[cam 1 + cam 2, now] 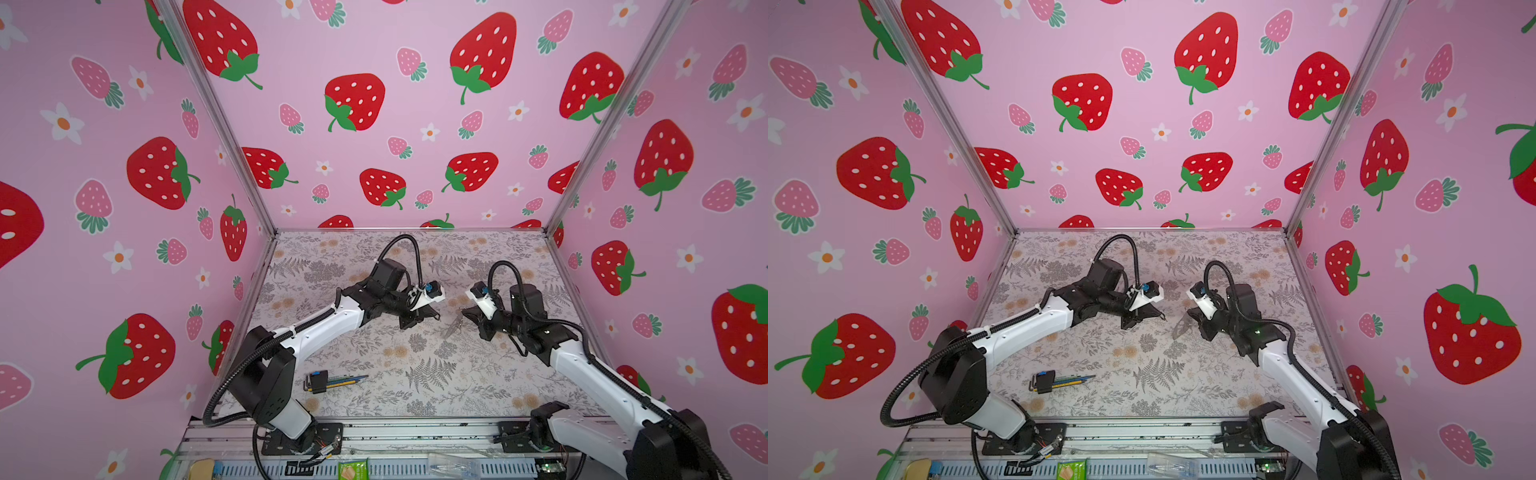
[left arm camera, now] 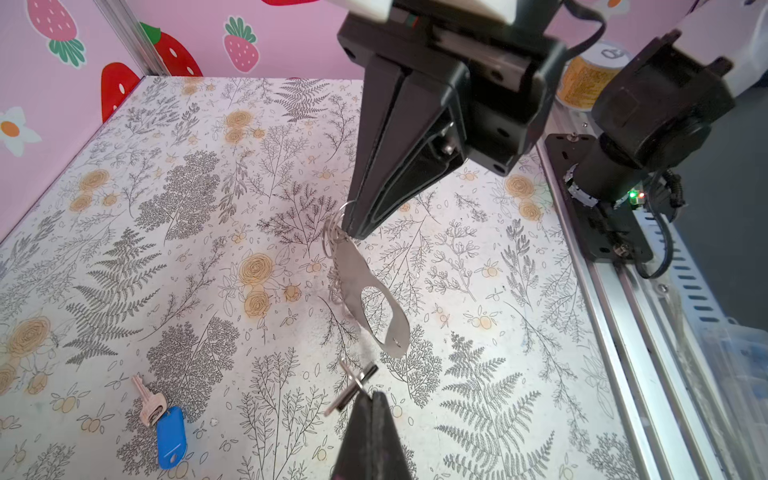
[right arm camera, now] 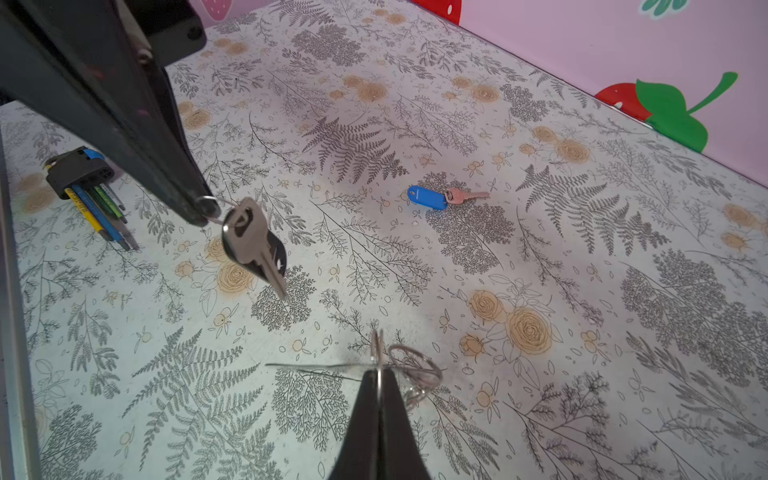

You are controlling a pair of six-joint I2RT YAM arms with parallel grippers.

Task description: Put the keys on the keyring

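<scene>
My left gripper (image 2: pixel 371 392) is shut on the small ring of a silvery key with a black-rimmed tag (image 3: pixel 249 245), which hangs above the table. My right gripper (image 3: pixel 378 370) is shut on a metal ring of the keyring (image 2: pixel 353 266), a flat grey-brown holder with an oval cut-out, dangling tilted. In both top views the two grippers (image 1: pixel 436 316) (image 1: pixel 463 311) face each other mid-table, a short gap apart, with the keyring (image 1: pixel 1181 326) below the right one. The key with the blue tag (image 2: pixel 170 436) (image 3: pixel 428 197) lies flat on the table beyond them.
A hex-key bundle in a black and blue holder (image 1: pixel 328 380) (image 3: pixel 83 174) lies near the front left. Pink strawberry walls close the table on three sides. A metal rail (image 1: pixel 415 432) runs along the front edge. A yellow can (image 2: pixel 582 79) stands past it.
</scene>
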